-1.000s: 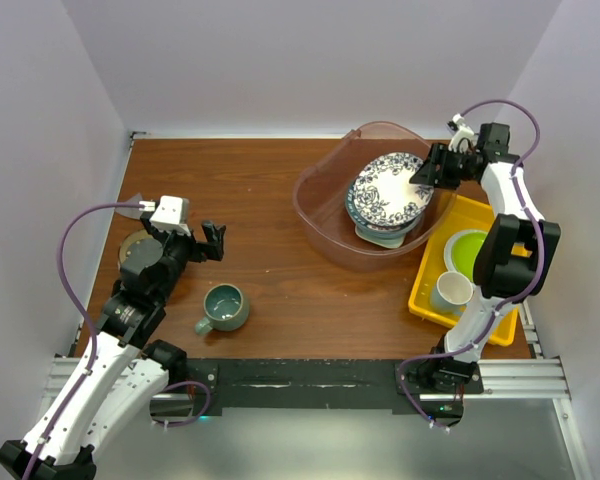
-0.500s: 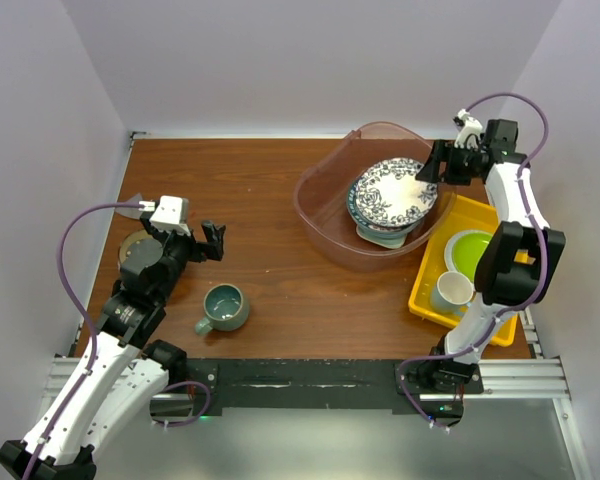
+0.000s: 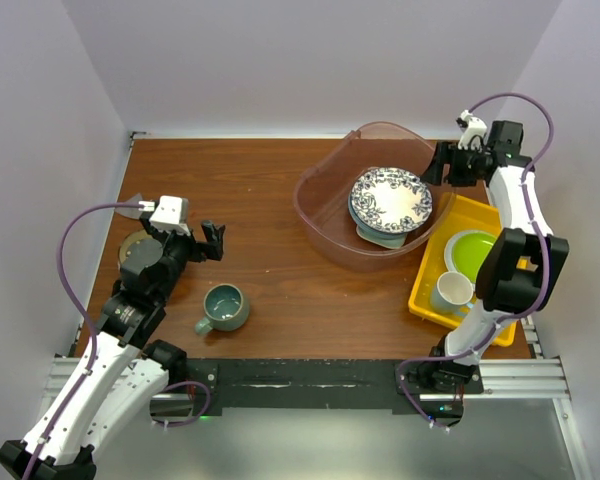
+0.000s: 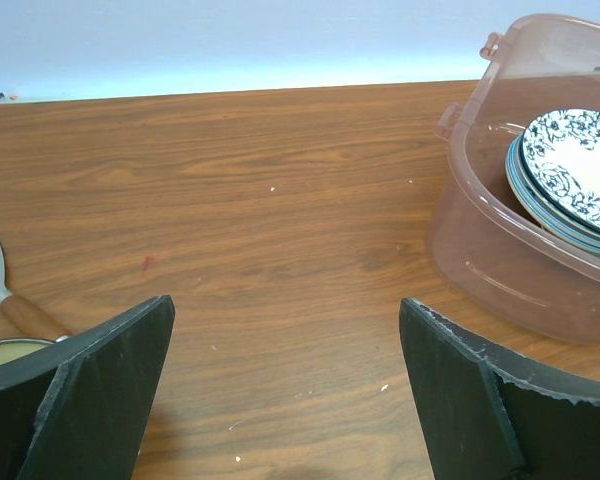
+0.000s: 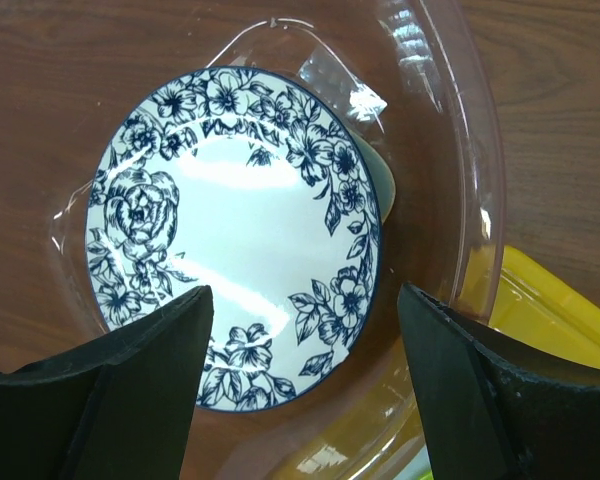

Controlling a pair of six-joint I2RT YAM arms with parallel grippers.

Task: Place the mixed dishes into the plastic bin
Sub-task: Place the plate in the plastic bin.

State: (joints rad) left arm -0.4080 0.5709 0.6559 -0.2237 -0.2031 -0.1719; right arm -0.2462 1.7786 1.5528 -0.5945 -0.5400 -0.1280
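Looking from above, the blue plate [image 3: 390, 197] tops a leaning stack in the plastic bin [image 3: 315, 215]; the mug [image 3: 224, 307] sits on the surface. Left wrist: left claw [image 4: 287, 300] gapes empty. Right wrist: right claw [image 5: 305, 290] spread, empty (I'd fear it clipping the rim).

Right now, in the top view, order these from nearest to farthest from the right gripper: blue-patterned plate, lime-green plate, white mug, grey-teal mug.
From the right gripper:
1. blue-patterned plate, inside the plastic bin.
2. lime-green plate, in the yellow tray.
3. white mug, same tray, nearer end.
4. grey-teal mug, far left side.
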